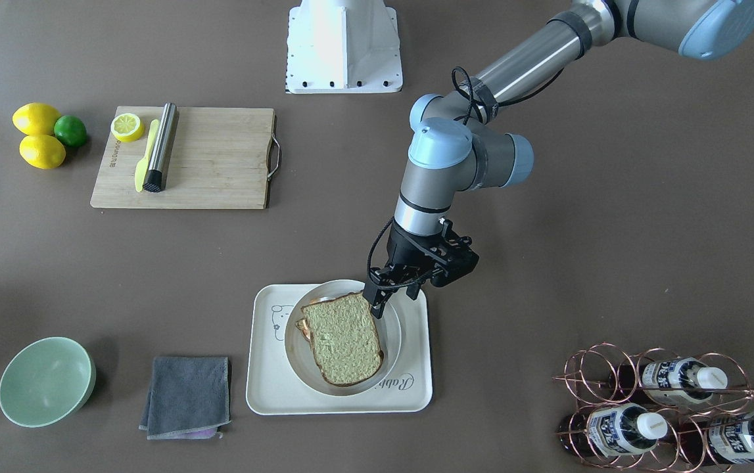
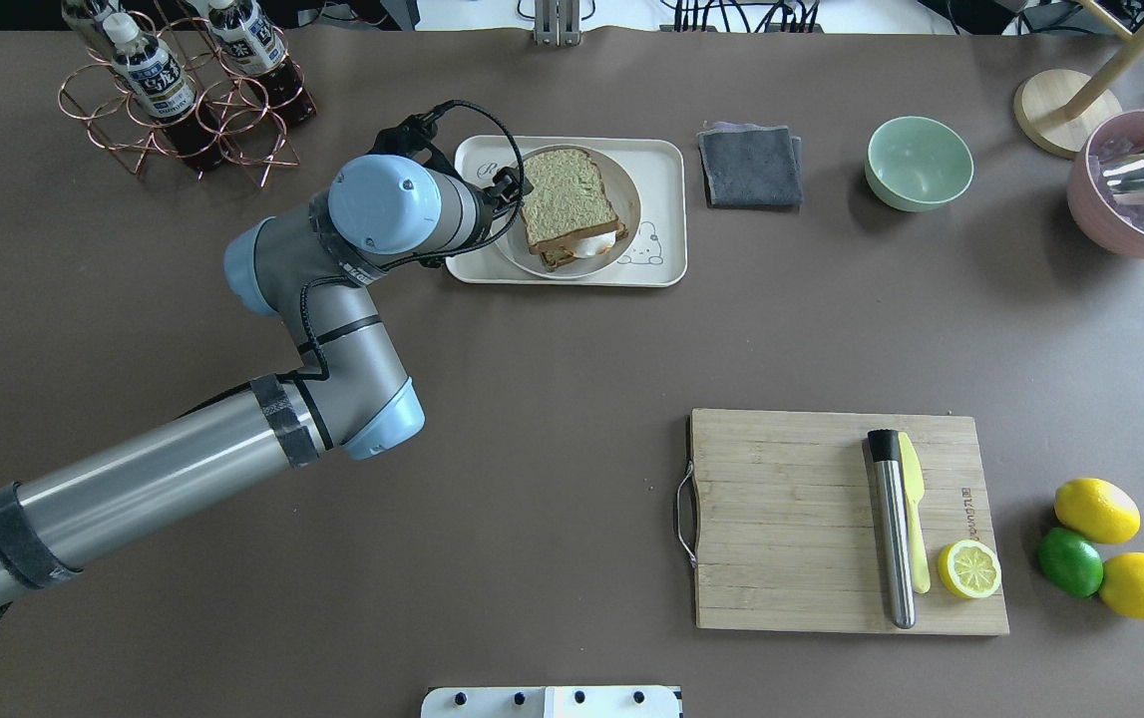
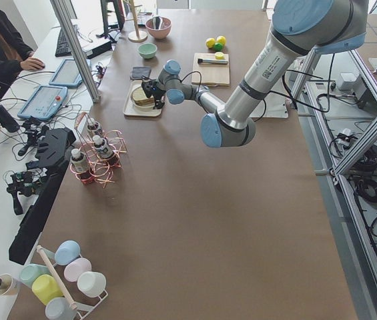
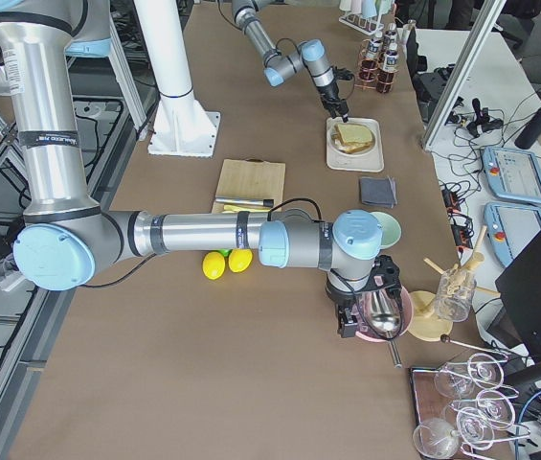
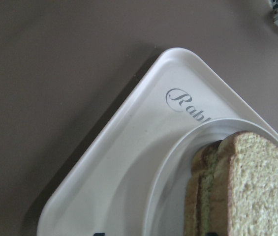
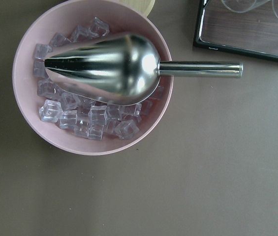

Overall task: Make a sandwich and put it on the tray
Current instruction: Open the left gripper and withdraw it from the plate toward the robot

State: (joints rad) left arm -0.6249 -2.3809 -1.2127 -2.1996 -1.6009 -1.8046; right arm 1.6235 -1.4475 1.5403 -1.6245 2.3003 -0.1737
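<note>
We find the sandwich, two tan bread slices with dark brown crust and a white fried egg showing at one edge between them, lying on a round white plate. That plate sits inside the cream rectangular tray with the bear drawing and "Rabbit" script, so the food rests on the tray by way of the plate rather than on the tray's own floor. The top slice lies a little askew on the lower one, whose crust shows beside it in the left wrist view. We take this to come from laying the slice down by one corner. The black two-finger left hand hangs at that corner, just over the plate's rim on the robot's side. The wrist view shows only two dark tips well apart at its lower edge, so we judge the fingers parted and holding nothing. From this we judge the stacking done, with little left but to lift the arm clear without dragging the top slice off. The right hand hovers far along the surface over a pink round bowl of clear ice cubes with a steel scoop lying across them. We judge that it is parked there to keep out of the left arm's way. We cannot tell how far its fingers are apart.
</note>
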